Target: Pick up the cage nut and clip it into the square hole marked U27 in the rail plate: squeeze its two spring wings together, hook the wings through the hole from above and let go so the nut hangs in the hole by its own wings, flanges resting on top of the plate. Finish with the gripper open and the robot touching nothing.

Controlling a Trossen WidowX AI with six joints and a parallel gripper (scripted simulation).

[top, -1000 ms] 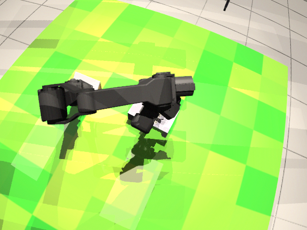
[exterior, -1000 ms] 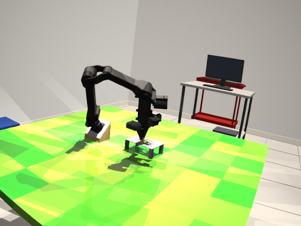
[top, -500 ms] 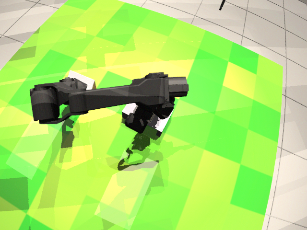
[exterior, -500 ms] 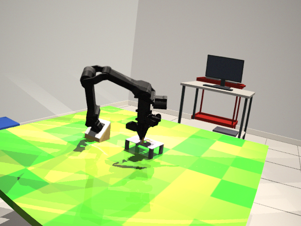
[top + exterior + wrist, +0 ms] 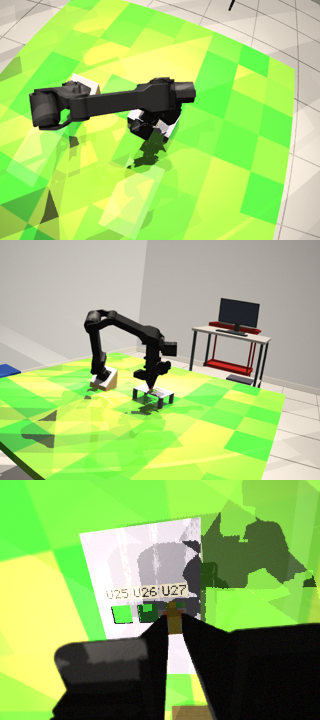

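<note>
While end effector pinches cage nut — U27 beside rail plate's edge; U25 beside the opposite edge.

Lab-like room: robot arm on a table, computer desk behind.

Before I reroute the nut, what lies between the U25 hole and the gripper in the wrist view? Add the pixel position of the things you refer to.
The U26 hole (image 5: 148, 614) lies between the U25 hole (image 5: 121, 614) and the gripper (image 5: 173, 619), as the wrist view shows.
</note>
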